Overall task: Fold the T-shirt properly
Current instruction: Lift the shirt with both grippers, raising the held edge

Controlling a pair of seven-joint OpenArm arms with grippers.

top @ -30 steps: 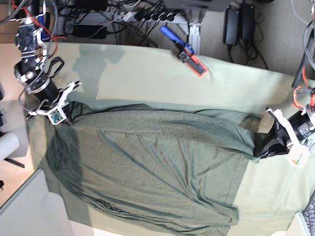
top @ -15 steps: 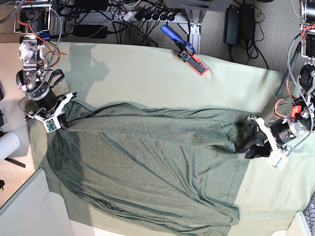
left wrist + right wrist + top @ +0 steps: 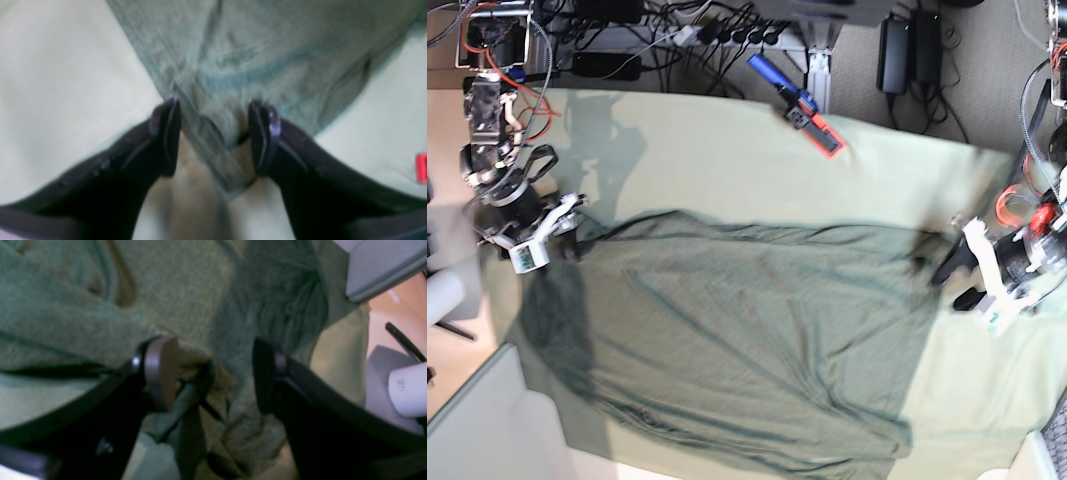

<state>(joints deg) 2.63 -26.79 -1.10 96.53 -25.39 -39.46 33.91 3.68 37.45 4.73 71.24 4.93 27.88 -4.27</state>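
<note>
The dark green T-shirt [image 3: 717,330] is lying wrinkled on the pale surface [image 3: 697,150], spreading from near its left edge across the middle and reaching down to the bottom of the base view. The 2 arms are standing over the shirt's 2 upper corners.

The left fingers [image 3: 213,140] are standing apart, with a crumpled corner of the shirt showing between them. The right fingers [image 3: 213,376] are also standing apart, over bunched folds at the other upper corner; whether either pair is touching the cloth, I cannot tell.

A blue, black and red tool [image 3: 797,106] is lying near the surface's far edge, beyond the shirt. A white cylindrical object [image 3: 408,390] is resting off the surface's left edge, beside a gray panel [image 3: 383,266].
</note>
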